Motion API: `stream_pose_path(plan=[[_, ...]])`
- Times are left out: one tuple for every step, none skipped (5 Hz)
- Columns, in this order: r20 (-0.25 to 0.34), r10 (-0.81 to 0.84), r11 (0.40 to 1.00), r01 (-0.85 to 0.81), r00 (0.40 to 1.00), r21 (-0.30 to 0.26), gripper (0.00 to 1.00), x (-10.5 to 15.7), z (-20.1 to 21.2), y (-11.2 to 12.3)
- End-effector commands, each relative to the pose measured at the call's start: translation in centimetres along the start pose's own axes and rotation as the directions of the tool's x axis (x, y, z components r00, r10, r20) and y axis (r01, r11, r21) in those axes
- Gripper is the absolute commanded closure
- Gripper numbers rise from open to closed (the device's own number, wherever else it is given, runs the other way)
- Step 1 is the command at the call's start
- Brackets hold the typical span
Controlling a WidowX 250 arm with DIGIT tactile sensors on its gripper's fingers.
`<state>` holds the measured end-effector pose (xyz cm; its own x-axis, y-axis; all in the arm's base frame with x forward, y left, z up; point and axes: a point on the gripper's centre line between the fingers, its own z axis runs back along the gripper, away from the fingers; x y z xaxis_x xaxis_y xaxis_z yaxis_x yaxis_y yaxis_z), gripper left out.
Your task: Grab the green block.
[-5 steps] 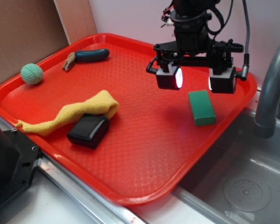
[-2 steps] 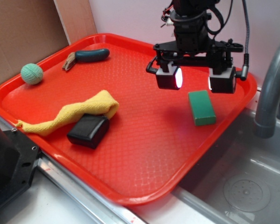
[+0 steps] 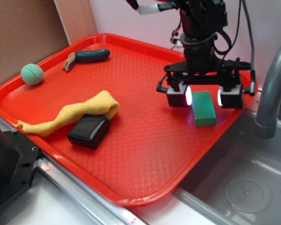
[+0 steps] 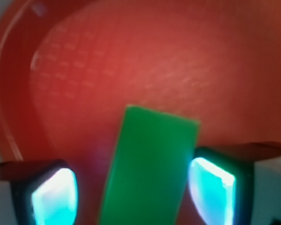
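Spread wide, the jaws of the gripper (image 3: 204, 97) stand one on each side of the green block (image 3: 203, 108) and grip nothing; whether either pad touches the block cannot be told. In the wrist view the gripper (image 4: 131, 192) frames the green block (image 4: 149, 168) at lower centre, with a clear red gap on the left side and almost none on the right, where the block's upper corner comes close to the glowing pad (image 4: 211, 188).

The block lies flat on the red tray (image 3: 145, 154) at the right of the exterior frame, close to the tray's raised right rim. Beyond that rim, at lower right, is a grey metal sink (image 3: 243, 183), and a curved grey tap (image 3: 271, 89) rises at the right edge. Left of the block the tray floor is open across the middle of the frame.

The block is a smooth, flat, plain rectangular brick. The tray is plastic with a fine waffle pattern and rounded corners. At left centre a soft yellow cloth (image 3: 70, 115) lies in a long roll, its right end touching a black box (image 3: 89, 131) with rounded edges. A pale green knobbly ball (image 3: 32, 74) sits near the left rim, and a dark green cucumber-shaped toy (image 3: 90, 56) lies near the far rim at upper left.
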<state>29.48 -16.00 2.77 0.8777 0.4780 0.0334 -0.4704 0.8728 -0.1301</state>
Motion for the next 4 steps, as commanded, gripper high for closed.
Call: stream_pose_path(plan=[[-0.046,-0.011,1.000,0.011,0.999,0.002,0.00,-0.6,-0.7,0.9],[-0.054,0.004,0.999,-0.002,0.999,0.033,0.00,-1.7,-1.0,2.5],[-0.062,0.029,0.999,-0.028,0.998,0.030,0.00,-2.6,-0.6,4.6],[-0.090,0.010,0.997,-0.003,0.996,0.075,0.00,-2.9,-1.8,4.3]])
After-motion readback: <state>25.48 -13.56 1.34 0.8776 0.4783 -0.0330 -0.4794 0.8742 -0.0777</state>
